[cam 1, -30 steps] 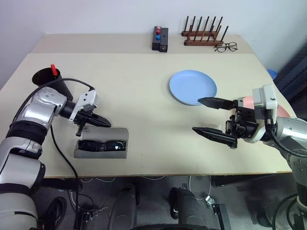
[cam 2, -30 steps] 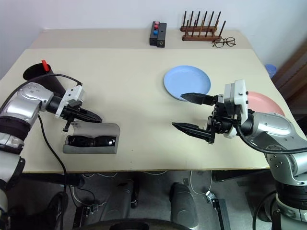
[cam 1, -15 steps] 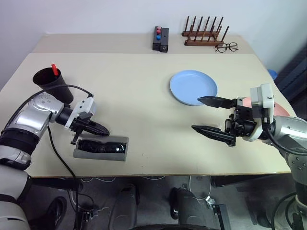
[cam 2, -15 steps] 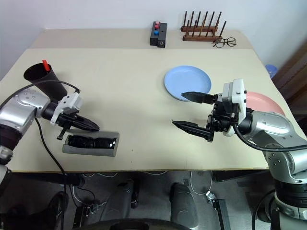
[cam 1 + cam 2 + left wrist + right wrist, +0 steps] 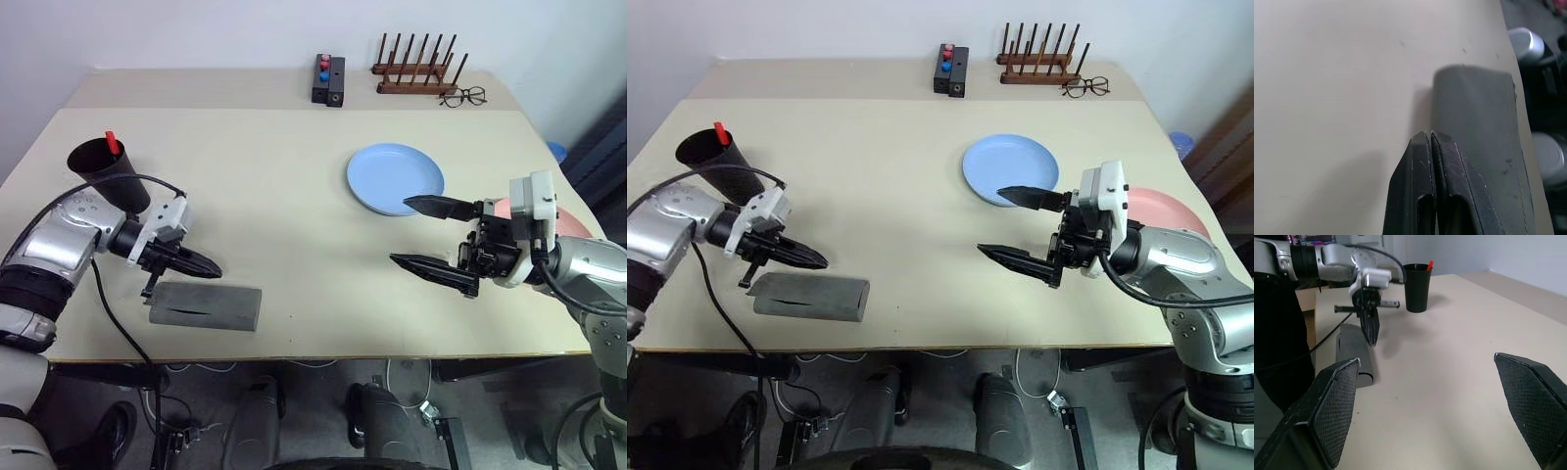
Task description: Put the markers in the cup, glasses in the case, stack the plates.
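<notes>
The beige surface [image 5: 265,186] carries the light blue plate [image 5: 395,178], pink plate [image 5: 1164,211] and closed grey case [image 5: 206,306]. The right gripper [image 5: 433,235] gapes wide, empty; the left gripper [image 5: 210,268], pinched shut, hovers above the case.

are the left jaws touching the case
Cannot tell. In the left wrist view the shut left gripper overlaps the closed case, hiding any gap; in the right wrist view its tip sits right at the case.

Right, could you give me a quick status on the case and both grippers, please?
Left gripper shut, empty, just above the case. Case closed flat near the front edge. Right gripper open, empty, beside the blue plate. Nothing blocking.
</notes>
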